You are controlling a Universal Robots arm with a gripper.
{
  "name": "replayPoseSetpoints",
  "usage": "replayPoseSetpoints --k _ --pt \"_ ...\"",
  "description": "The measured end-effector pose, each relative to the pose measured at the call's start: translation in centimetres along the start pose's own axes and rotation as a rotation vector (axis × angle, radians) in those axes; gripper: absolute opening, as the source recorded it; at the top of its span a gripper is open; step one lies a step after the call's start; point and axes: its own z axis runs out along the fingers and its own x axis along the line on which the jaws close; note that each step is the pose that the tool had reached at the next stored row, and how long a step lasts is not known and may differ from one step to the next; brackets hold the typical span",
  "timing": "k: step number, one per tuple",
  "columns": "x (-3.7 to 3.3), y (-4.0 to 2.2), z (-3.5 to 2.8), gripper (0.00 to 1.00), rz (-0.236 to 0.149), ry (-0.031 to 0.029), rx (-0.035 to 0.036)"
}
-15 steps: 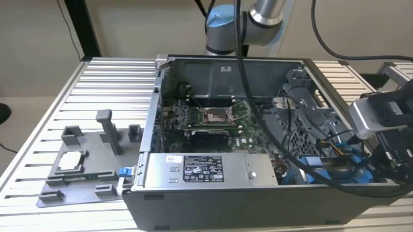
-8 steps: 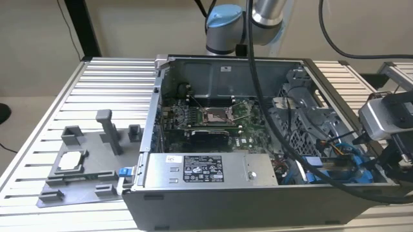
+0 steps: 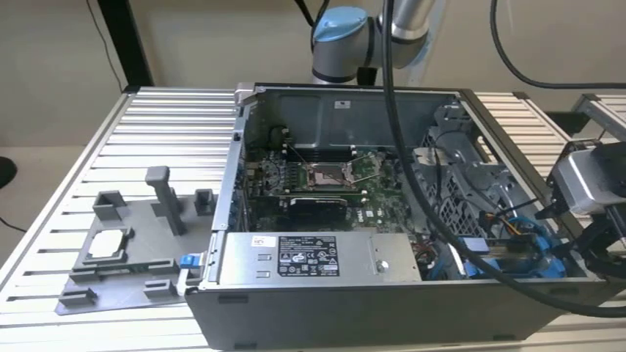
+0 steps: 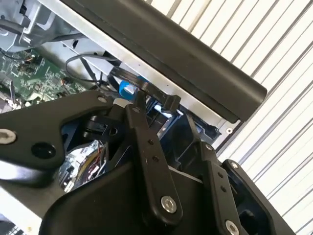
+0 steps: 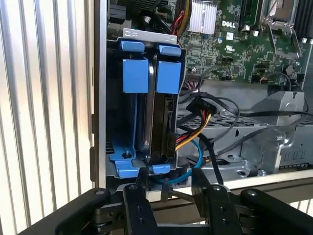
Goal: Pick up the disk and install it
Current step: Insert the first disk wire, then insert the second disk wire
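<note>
Install step, judged near end: disk (image 5: 164,132) upright in bay (image 5: 146,34), cables (image 5: 205,112) beside. Gripper (image 5: 169,174) parted at disk's end, gripping nothing. Full seating unconfirmed.

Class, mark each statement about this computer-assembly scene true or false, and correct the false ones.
1. The computer case stands on a slatted metal table. True.
2. A small square chip rests on the grey fixture. True.
3. The disk lies on that fixture. False: it stands, in its blue bracket, in the drive bay inside the case.
4. The gripper is over the fixture. False: it is at the drive bay.
5. The case is closed. False: it is open, motherboard exposed.
</note>
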Motion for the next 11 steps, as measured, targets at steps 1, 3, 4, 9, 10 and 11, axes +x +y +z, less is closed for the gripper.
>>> replayPoseSetpoints --k 1,3,4,9,10,11 --pt "0.17 0.00 -0.10 1.00 0.001 -0.0015 -0.0010" --pt "0.53 0.03 -0.27 1.00 0.002 -0.0062 -0.0042" --pt "0.70 0.20 -0.37 1.00 0.003 -0.0088 -0.0044" --pt "1.10 1.71 -0.71 1.00 0.005 -0.0269 -0.0038" --pt "1.28 1.70 -0.79 1.00 0.006 -0.0343 -0.0036" --pt "1.46 1.70 -0.87 1.00 0.007 -0.0415 -0.0035"
